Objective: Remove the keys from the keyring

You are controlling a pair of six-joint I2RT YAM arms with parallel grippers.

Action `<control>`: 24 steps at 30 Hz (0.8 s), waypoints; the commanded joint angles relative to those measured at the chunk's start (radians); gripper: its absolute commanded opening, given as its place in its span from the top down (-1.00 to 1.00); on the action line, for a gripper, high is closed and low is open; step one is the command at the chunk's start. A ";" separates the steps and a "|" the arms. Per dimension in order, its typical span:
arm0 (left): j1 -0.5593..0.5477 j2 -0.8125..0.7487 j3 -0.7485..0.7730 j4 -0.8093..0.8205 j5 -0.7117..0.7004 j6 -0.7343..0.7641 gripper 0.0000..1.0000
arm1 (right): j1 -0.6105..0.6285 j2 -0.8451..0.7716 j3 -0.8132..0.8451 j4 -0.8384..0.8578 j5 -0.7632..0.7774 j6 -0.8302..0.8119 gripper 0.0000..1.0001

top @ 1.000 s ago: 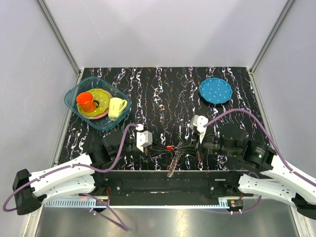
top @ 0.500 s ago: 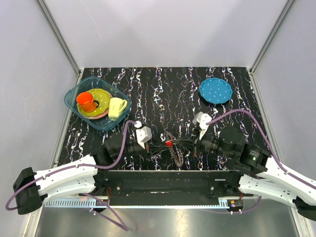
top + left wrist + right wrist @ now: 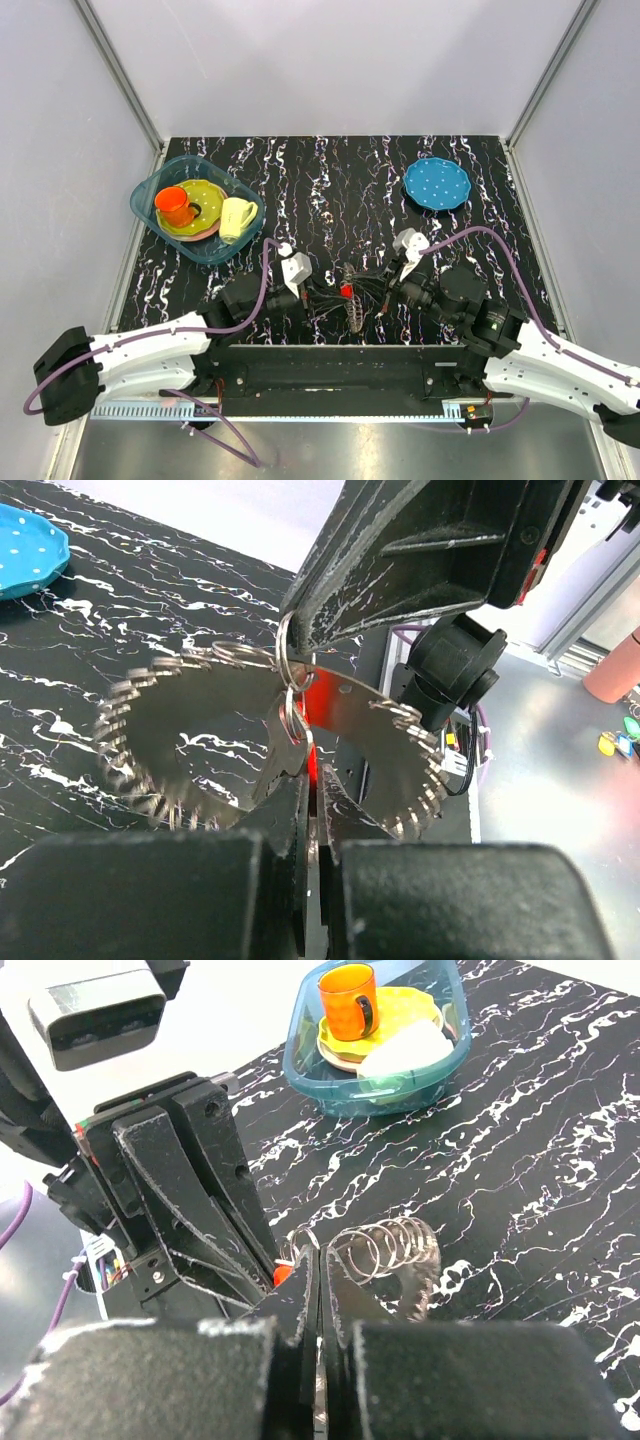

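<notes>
My left fingers [image 3: 275,845] are fully closed on the red key from 9 o'clock, my right fingers [image 3: 295,1305] likewise on the keyring from 3 o'clock. The red key [image 3: 346,291] sits between them, near the 6 o'clock edge of the tabletop [image 3: 330,180].

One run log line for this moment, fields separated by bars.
left gripper: jaws shut on red key | right gripper: jaws shut on keyring | red key: not yet off keyring | phase: removal in progress
</notes>
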 commanded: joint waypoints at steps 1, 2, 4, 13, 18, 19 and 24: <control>-0.005 0.023 -0.008 0.123 0.057 -0.035 1.00 | -0.002 -0.001 -0.017 0.216 0.108 0.042 1.00; -0.005 0.024 -0.014 0.126 0.056 -0.037 1.00 | -0.002 -0.001 -0.022 0.224 0.112 0.051 1.00; -0.005 0.027 -0.020 0.141 0.048 -0.040 1.00 | -0.002 0.002 -0.036 0.246 0.103 0.057 1.00; -0.005 0.003 -0.020 0.132 -0.004 -0.039 1.00 | 0.000 -0.001 -0.129 0.396 0.083 0.103 1.00; -0.005 0.010 -0.022 0.149 -0.006 -0.049 1.00 | -0.002 0.016 -0.174 0.479 0.076 0.125 1.00; -0.005 0.009 -0.022 0.147 -0.006 -0.049 1.00 | -0.002 0.022 -0.174 0.473 0.069 0.131 1.00; -0.005 -0.023 -0.017 0.083 -0.056 -0.045 0.61 | -0.002 0.016 -0.195 0.482 0.054 0.138 1.00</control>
